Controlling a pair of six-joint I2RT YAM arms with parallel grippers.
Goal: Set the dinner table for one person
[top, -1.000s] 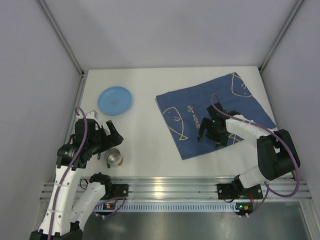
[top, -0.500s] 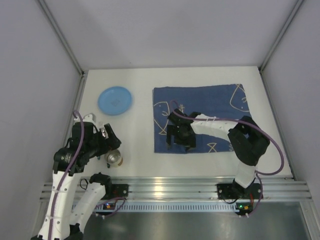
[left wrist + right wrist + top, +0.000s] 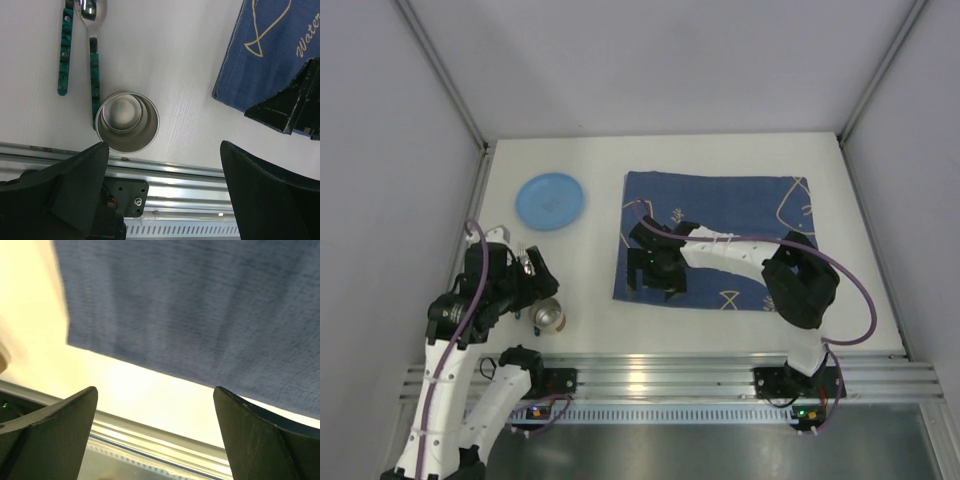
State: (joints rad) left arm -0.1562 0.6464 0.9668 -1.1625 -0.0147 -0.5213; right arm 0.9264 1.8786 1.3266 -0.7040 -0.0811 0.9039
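Dark blue fish-print cloth [image 3: 720,200] dragged square, nearer the round light-blue plate [image 3: 550,200]; right end effector [image 3: 650,275] spread open at its plate-side edge, so placemat looks set.

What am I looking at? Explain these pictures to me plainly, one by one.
These are two white-and-black robot arms bolted at the near edge of a flat white tabletop. The wide picture comes from a camera above and behind them. The other two come from a camera on each wrist, so the dark shapes at the bottom are that arm's own fingers. On the table lie a light blue round plate, a dark blue fish-print cloth, a shiny metal cup and two green-handled utensils, one a spoon. The left gripper hangs open near the cup. The right gripper is open over the cloth's left part. Neither is closed on anything.
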